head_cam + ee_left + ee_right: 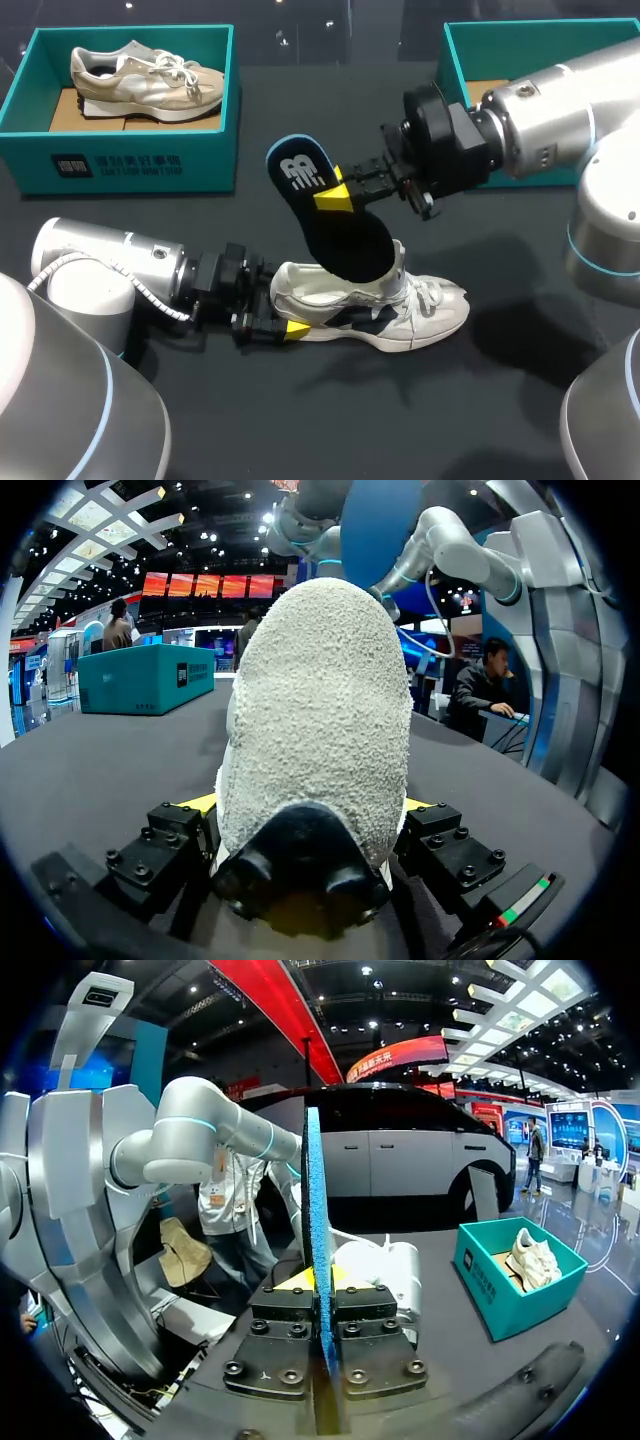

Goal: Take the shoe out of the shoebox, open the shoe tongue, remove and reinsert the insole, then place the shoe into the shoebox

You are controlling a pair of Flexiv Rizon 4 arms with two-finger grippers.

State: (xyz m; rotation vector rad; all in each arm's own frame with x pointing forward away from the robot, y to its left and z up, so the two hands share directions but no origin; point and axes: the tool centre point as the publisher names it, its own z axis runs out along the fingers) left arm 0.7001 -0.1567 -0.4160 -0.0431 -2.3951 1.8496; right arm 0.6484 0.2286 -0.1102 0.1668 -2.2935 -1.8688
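Observation:
A white shoe [400, 310] stands upright on the black table, toe to the right. My left gripper [285, 330] holds its heel; in the left wrist view the fuzzy grey heel [320, 710] fills the gap between the widely spread fingers, with a yellow tip against each side. A dark insole [330, 215] with a white logo and blue underside stands tilted, its front end in the air above the shoe and its heel end up. My right gripper [340, 195] is shut on the insole's middle. In the right wrist view the insole [317, 1190] stands edge-on between the fingers [320, 1280], the shoe [385, 1265] beyond it.
A teal shoebox [130, 165] at the back left holds a second, beige shoe [150, 80]. Another teal box [500, 50] stands at the back right, partly behind my right arm. The first box also shows in the right wrist view, the other in the left.

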